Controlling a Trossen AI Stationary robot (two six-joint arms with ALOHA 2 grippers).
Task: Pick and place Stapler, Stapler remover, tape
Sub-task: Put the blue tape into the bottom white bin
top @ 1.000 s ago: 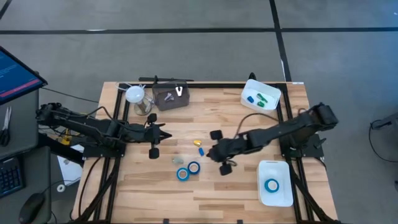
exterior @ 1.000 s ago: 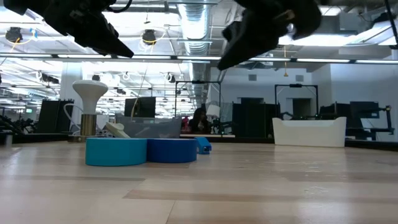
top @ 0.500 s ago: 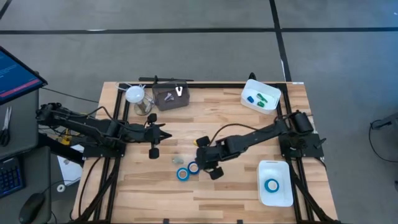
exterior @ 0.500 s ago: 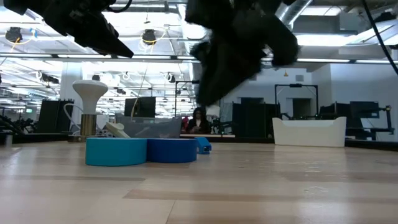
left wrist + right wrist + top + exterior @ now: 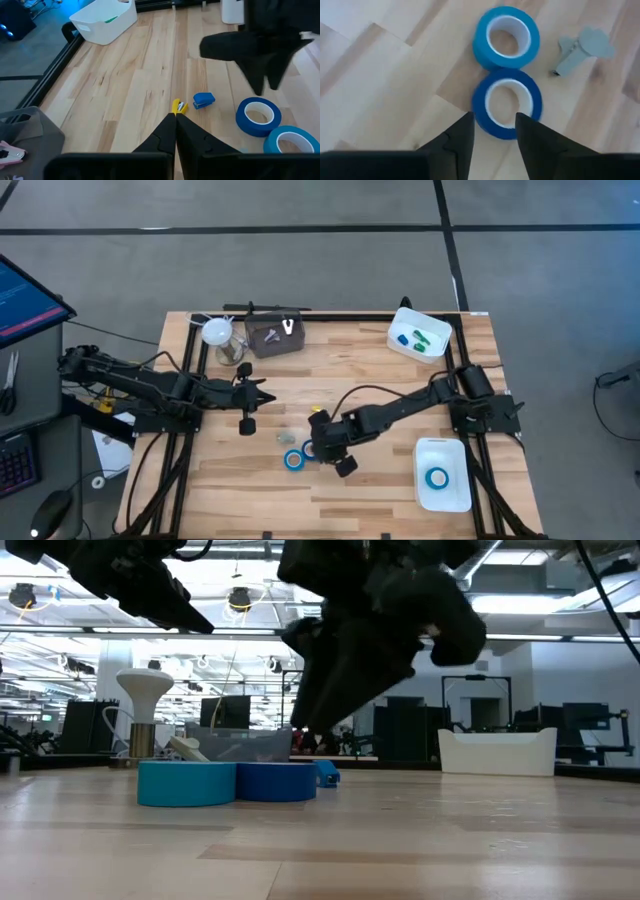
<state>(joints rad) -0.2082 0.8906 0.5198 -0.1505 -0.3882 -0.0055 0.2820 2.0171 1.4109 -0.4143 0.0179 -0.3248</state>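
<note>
The right claw (image 5: 492, 131), fingers apart, hovers just above the darker tape roll (image 5: 507, 103), which touches the lighter roll (image 5: 506, 37) on the table (image 5: 400, 480). It looks light, stiff and smooth-sided; pinching through its ring wall seems safest.

Matt blue tape (image 5: 507, 103), wooden table (image 5: 380, 370)

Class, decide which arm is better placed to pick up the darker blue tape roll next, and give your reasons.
Right. The right gripper hangs open directly over the darker tape roll; the left gripper waits shut, farther away.
</note>
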